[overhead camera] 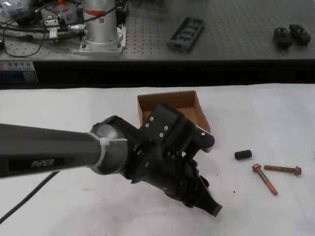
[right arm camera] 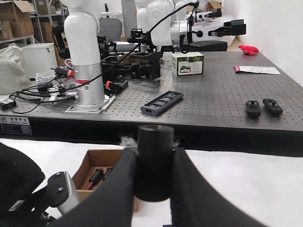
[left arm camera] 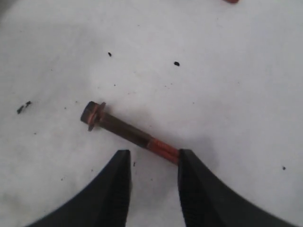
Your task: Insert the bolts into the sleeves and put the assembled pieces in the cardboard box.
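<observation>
In the left wrist view a rusty bolt (left arm camera: 124,131) lies on the white cloth. My left gripper (left arm camera: 154,165) hangs open just over its threaded end, which touches one finger (left arm camera: 196,189). The high view shows this arm coming in from the left, with the left gripper (overhead camera: 210,207) low in front of the cardboard box (overhead camera: 167,98). Right of it lie a loose black sleeve (overhead camera: 242,155) and two more bolts (overhead camera: 265,179) (overhead camera: 283,169). My right gripper (right arm camera: 154,189) is shut on an upright black sleeve (right arm camera: 154,161), held above the cloth. Near it, the cardboard box (right arm camera: 86,165) holds assembled pieces (right arm camera: 97,176).
Beyond the cloth runs a perforated metal bench with a silver robot base (overhead camera: 101,24), cables, a black slotted tray (overhead camera: 185,33) and two small black parts (overhead camera: 292,34). The left arm's body (overhead camera: 162,152) covers the middle of the cloth.
</observation>
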You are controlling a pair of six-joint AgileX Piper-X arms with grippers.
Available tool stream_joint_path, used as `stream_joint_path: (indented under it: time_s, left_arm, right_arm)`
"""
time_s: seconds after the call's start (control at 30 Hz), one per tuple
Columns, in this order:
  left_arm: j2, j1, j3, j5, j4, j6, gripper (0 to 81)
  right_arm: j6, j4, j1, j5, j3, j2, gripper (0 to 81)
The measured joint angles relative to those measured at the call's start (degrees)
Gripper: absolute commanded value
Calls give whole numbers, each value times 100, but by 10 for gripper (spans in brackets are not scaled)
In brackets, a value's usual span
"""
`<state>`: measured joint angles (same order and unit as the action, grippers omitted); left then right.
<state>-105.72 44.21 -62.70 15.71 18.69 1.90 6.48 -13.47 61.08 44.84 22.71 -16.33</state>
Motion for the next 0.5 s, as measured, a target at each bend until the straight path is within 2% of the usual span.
stream_joint_path:
  time_s: [0.1,0.2,0.3,0.33,0.5]
  left_arm:
    - [-111,0,0,-84,-339,-330,261]
    - [-110,0,0,-97,-567,-190,261]
    - [-110,0,-15,-123,-729,649,261]
    - [-110,18,-36,-150,-737,1269,261]
    - [-190,47,-51,-192,-779,2960,261]
  right_arm:
    - [15,0,0,0,0,0,66]
    - [30,0,0,0,0,0,66]
    - [30,-11,0,0,0,0,66]
    - [30,-30,0,0,0,0,66]
    - [30,-146,0,0,0,0,66]
